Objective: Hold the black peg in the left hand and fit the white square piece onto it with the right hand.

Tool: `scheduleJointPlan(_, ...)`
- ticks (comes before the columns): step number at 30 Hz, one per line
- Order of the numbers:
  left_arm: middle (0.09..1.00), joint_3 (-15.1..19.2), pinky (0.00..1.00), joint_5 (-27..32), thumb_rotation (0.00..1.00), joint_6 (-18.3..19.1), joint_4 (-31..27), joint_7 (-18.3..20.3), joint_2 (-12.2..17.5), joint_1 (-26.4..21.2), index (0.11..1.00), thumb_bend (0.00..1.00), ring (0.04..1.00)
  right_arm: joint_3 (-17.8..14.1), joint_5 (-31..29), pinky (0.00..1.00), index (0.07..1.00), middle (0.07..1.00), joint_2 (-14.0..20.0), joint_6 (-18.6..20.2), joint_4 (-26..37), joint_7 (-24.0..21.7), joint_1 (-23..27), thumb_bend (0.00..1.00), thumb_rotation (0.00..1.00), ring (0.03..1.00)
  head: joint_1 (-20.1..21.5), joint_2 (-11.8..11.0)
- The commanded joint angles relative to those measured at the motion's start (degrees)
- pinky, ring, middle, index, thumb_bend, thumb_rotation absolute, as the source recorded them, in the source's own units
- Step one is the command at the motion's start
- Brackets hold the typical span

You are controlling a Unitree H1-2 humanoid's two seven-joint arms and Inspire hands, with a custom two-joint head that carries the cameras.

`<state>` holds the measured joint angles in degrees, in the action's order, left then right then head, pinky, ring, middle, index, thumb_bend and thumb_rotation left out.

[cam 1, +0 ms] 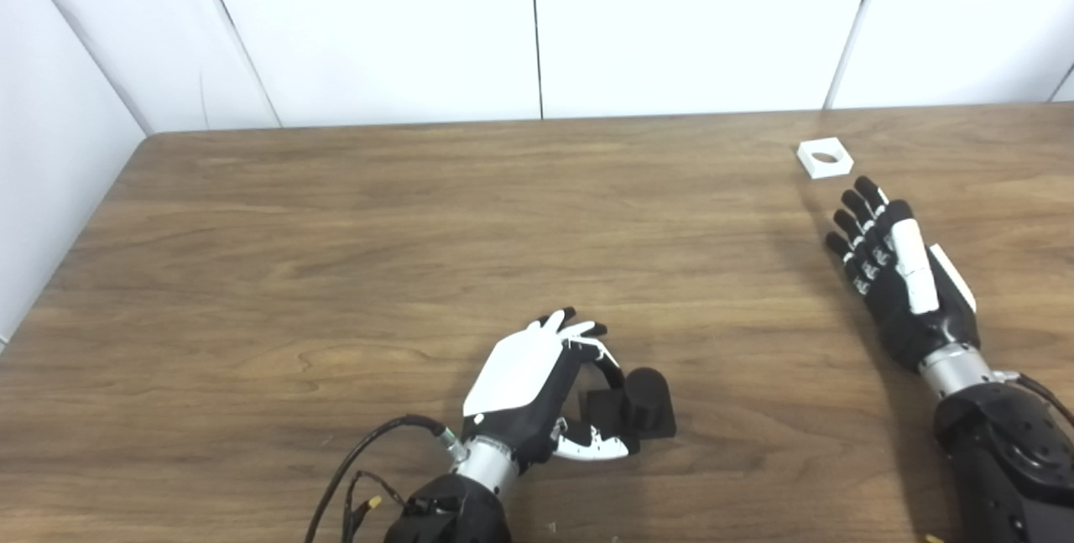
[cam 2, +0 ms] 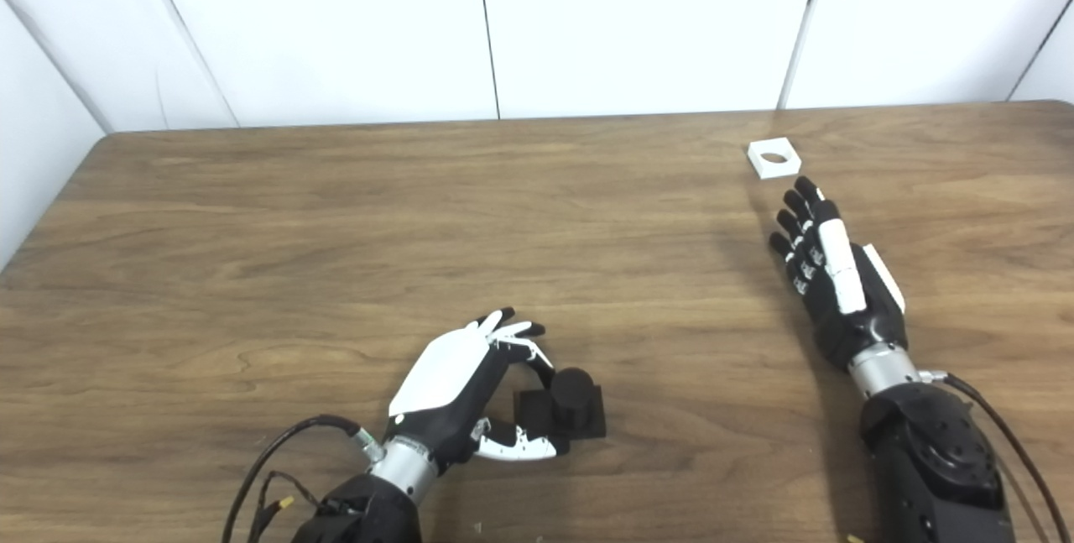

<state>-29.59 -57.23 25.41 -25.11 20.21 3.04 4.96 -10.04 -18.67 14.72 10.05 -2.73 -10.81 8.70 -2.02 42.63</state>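
Left eye view: the left hand (cam 1: 537,383) curls its fingers and thumb around the black peg (cam 1: 642,402) standing on the wooden desk (cam 1: 336,258); firm contact cannot be confirmed. Right eye view: the right hand (cam 2: 831,274) is spread, empty, fingertips near the white square piece (cam 2: 774,158) lying flat, not touching.

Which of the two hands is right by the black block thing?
The left hand, with fingers curled beside the black peg near the table's front edge. The right hand is stretched flat toward the white square piece.
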Motion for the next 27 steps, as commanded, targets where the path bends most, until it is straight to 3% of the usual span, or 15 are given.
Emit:
scheduleJointPlan(1, 0.892, -1.16, 1.00, -1.59, 0.07, -0.30, 2.69, 1.91, 2.04, 2.70, 0.485, 0.51, 1.000, -0.41, 0.18, 1.00, 1.000, 1.000, 0.50, 0.73, 0.84, 0.65, 1.97, 0.66, 0.70, 1.000, 0.16, 0.09)
scheduleJointPlan(7, 0.894, -0.98, 1.00, -1.28, 0.07, -0.40, 2.87, 1.78, 1.81, 2.61, 0.486, 0.51, 1.000, -0.92, 0.17, 1.00, 1.000, 1.000, 1.46, 1.24, 0.63, 0.75, 5.10, 0.71, 0.60, 1.000, 0.30, -0.12)
scheduleJointPlan(12, 0.893, -0.82, 1.00, -1.18, 0.07, -0.61, 3.28, 1.42, 1.81, 2.43, 0.485, 0.51, 1.000, -0.40, 2.36, 1.00, 1.000, 1.000, 3.52, 2.38, -0.08, 0.87, 9.16, 0.66, 0.56, 1.000, 0.40, -0.27)
scheduleJointPlan(15, 0.892, -0.69, 1.00, -1.14, 0.07, -0.89, 3.51, 1.30, 1.87, 2.25, 0.485, 0.51, 1.000, 1.26, 6.88, 1.00, 1.000, 1.000, 5.84, 1.35, -2.00, 1.29, 12.16, 0.60, 0.51, 1.000, 0.55, -0.41)
scheduleJointPlan(27, 0.895, -0.54, 1.00, -0.46, 0.07, -1.39, 4.64, 0.41, 1.33, 1.85, 0.486, 0.51, 1.000, 7.69, 19.09, 1.00, 0.952, 1.000, 13.88, -1.31, -14.25, -0.02, 24.10, 0.68, 0.39, 1.000, 0.95, -1.46)
